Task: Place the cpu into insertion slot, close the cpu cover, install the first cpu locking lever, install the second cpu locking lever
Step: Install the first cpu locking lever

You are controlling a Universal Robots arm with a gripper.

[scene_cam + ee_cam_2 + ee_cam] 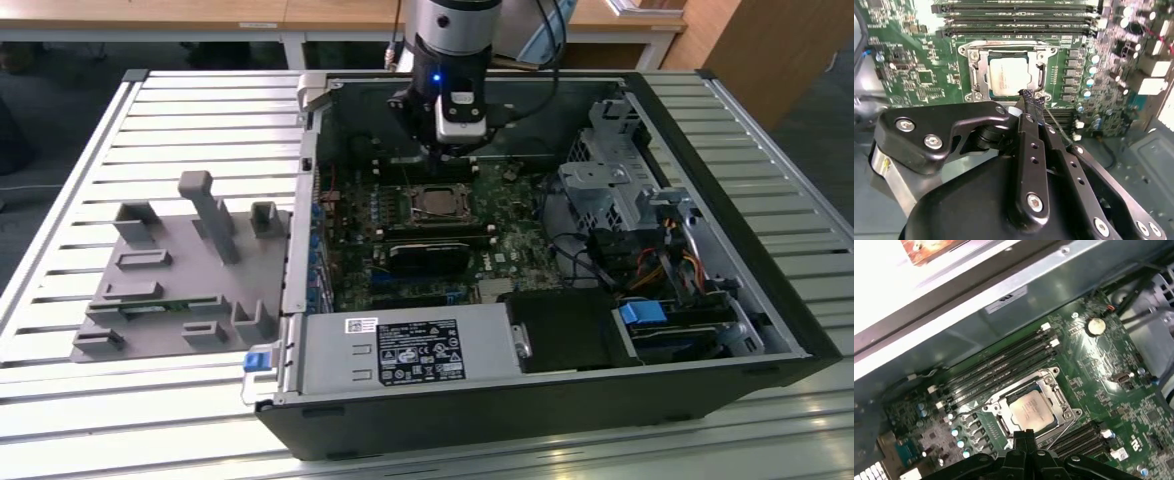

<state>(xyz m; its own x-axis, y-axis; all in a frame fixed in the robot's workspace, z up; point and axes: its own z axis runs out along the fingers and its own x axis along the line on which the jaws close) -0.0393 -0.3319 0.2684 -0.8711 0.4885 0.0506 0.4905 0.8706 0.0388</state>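
The cpu [1009, 75] lies flat within the cpu cover [981, 75].

A workshop: open computer case [534, 412] on slatted metal bench [120, 425].

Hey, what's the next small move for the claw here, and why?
Probably lower the shut claw a little: the cpu already lies under the lowered cpu cover, and the claw is right at that cover's edge, seemingly just above it.
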